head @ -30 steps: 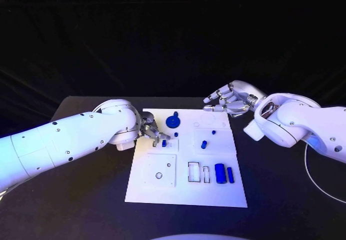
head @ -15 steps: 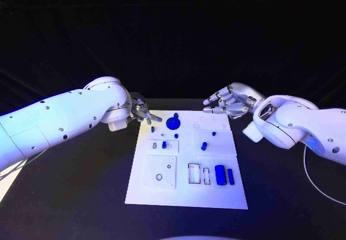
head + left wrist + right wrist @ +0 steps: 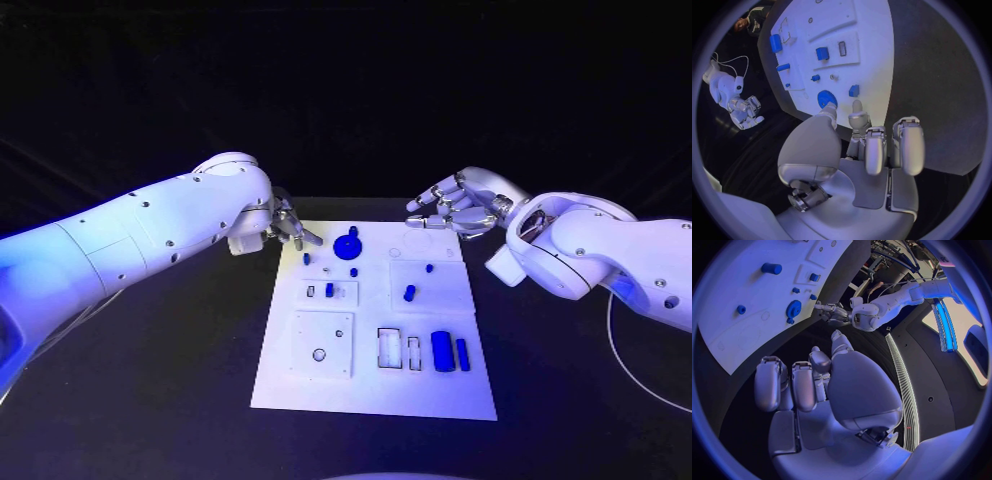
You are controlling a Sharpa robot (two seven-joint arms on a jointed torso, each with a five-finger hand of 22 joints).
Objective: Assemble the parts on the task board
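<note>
Head view, board: the task board (image 3: 372, 385) is lying in the middle of the black table (image 3: 173, 400), carrying small blue parts; the round blue part (image 3: 346, 242) is sitting near the board's far edge, 2 blue blocks (image 3: 449, 351) near its right edge.
Head view, hands: the left hand (image 3: 284, 229) is hovering at the board's far left corner, fingers loosely apart and pinching nothing; the right hand (image 3: 457, 209) is hanging past the far right corner, fingers curled but parted, holding nothing.
Left wrist view: the left hand (image 3: 873, 150) is pointing its fingers, lying side by side, toward the round blue part (image 3: 826, 98), not touching it.
Right wrist view: the right hand (image 3: 811, 385) is hovering off the board, palm empty.
Handling: the parts are looking light, stiff and smooth, likely slippery; pinching each across its sides seems best.
</note>
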